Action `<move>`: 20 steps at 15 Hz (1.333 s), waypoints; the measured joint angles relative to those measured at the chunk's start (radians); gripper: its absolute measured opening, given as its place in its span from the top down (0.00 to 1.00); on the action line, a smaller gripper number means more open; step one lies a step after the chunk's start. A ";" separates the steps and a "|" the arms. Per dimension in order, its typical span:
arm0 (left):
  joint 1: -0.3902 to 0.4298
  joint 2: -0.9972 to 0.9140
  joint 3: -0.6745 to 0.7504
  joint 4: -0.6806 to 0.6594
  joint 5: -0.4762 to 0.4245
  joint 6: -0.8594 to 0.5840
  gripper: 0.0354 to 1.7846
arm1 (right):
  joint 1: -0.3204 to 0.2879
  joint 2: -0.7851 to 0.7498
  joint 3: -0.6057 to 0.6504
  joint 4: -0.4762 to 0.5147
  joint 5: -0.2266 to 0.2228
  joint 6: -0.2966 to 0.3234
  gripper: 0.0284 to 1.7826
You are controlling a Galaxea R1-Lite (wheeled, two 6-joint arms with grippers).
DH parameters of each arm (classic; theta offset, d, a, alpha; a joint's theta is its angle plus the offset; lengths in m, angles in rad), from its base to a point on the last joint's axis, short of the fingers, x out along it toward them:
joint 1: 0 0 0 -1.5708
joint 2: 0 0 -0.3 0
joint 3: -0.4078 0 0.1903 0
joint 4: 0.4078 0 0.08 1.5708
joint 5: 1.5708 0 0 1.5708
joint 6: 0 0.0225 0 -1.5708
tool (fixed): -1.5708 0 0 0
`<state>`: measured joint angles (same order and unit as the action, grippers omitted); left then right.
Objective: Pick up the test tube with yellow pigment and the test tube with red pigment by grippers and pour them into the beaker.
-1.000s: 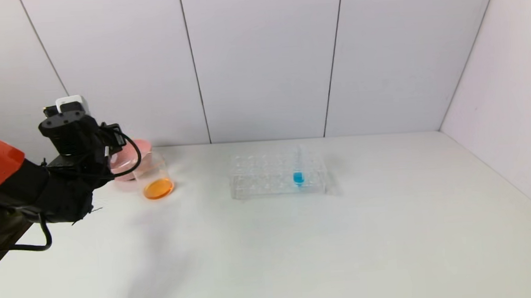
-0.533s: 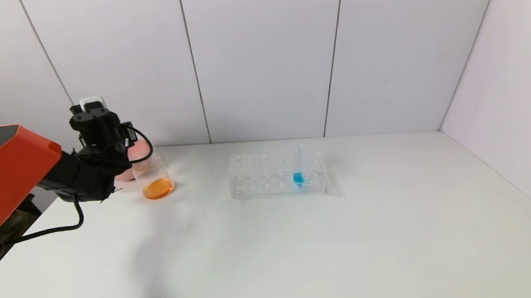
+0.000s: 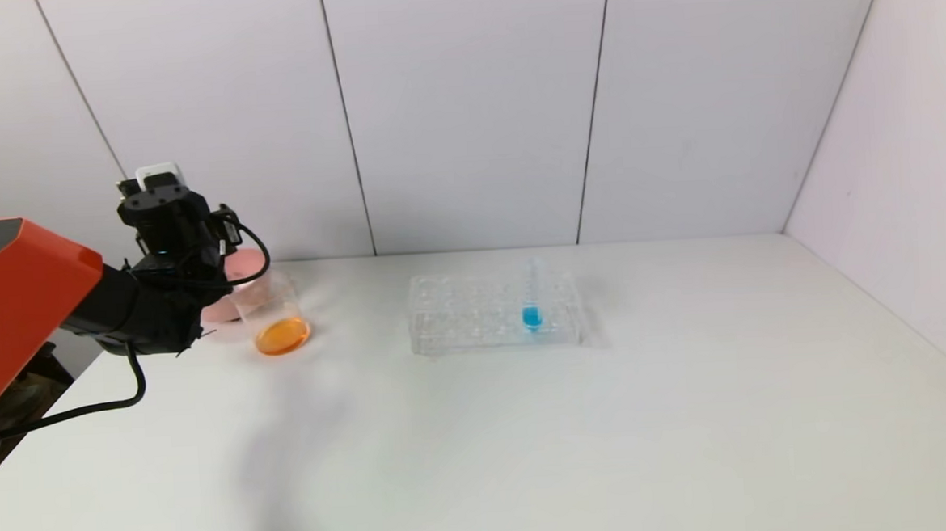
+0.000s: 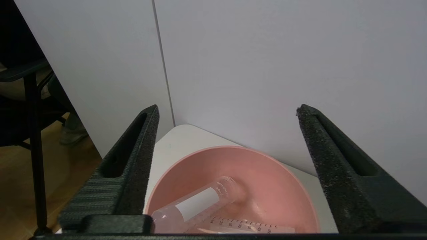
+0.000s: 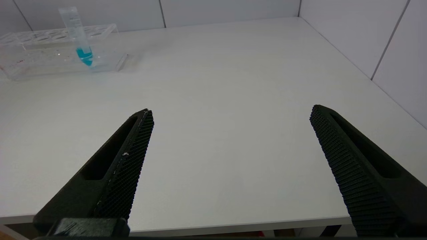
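The beaker (image 3: 274,312) stands at the table's far left with orange liquid in its bottom. My left gripper (image 3: 195,249) is open and empty, just left of the beaker and above the near side of the pink bowl (image 3: 251,263). In the left wrist view my left gripper (image 4: 227,110) spans the pink bowl (image 4: 273,173), where two empty clear tubes lie, one with a white label (image 4: 197,202) and one graduated (image 4: 247,228). No tube with yellow or red liquid shows. My right gripper (image 5: 230,111) is open and empty over the table's near edge, out of the head view.
A clear tube rack (image 3: 475,312) stands mid-table with one tube of blue liquid (image 3: 531,296) upright in it; the rack (image 5: 43,56) and the blue tube (image 5: 80,38) also show in the right wrist view. White walls close the back and right.
My left arm has shifted a little by the pink bowl, and its gripper has opened from nearly closed. Nothing else has moved.
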<state>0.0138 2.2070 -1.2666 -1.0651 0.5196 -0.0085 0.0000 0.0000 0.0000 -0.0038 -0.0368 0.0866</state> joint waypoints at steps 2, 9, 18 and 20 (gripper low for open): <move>-0.001 -0.044 0.014 0.012 -0.004 0.000 0.05 | 0.000 0.000 0.000 0.000 0.000 0.000 0.04; -0.002 -0.427 0.270 0.190 -0.320 -0.001 0.01 | 0.000 0.000 0.000 0.000 0.000 0.000 0.04; -0.002 -1.140 0.543 0.632 -0.613 0.065 0.01 | 0.000 0.000 0.000 0.000 0.000 0.000 0.04; -0.003 -1.303 0.575 0.749 -0.630 0.085 0.01 | 0.000 0.000 0.000 0.000 0.000 0.000 0.04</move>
<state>0.0111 0.9045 -0.6917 -0.3160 -0.1106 0.0768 0.0000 0.0000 0.0000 -0.0043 -0.0368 0.0866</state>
